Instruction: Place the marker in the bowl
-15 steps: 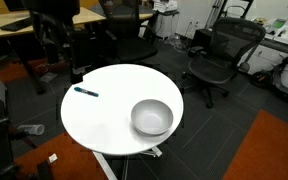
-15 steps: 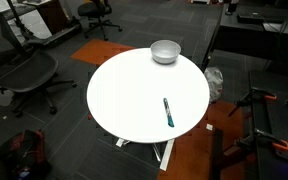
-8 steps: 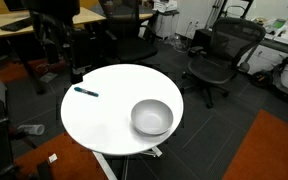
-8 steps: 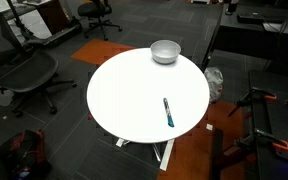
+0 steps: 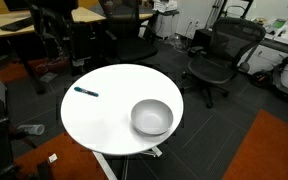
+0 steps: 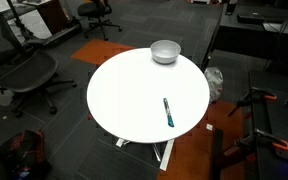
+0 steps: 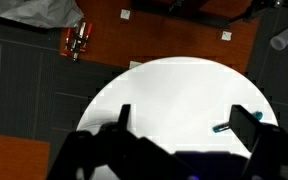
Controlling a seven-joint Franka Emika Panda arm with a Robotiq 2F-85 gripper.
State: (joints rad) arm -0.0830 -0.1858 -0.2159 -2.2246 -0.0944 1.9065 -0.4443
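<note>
The dark blue marker [image 5: 86,92] lies flat on the round white table [image 5: 104,115] near one edge; it also shows in the other exterior view [image 6: 168,111]. The shiny grey bowl [image 5: 151,117] [image 6: 165,51] stands upright at the opposite side of the table, far from the marker. In the wrist view my gripper [image 7: 187,118] is open and empty, high above the table, with the marker's end [image 7: 222,127] showing beside one finger. The bowl is partly in the wrist view. The arm is seen in one of the exterior views.
Black office chairs [image 5: 216,55] stand around the table, another shows [image 6: 24,70]. Desks [image 5: 44,20] stand behind. An orange-brown carpet patch [image 7: 134,35] lies beyond the table's edge. A small object [image 7: 77,40] lies on the floor.
</note>
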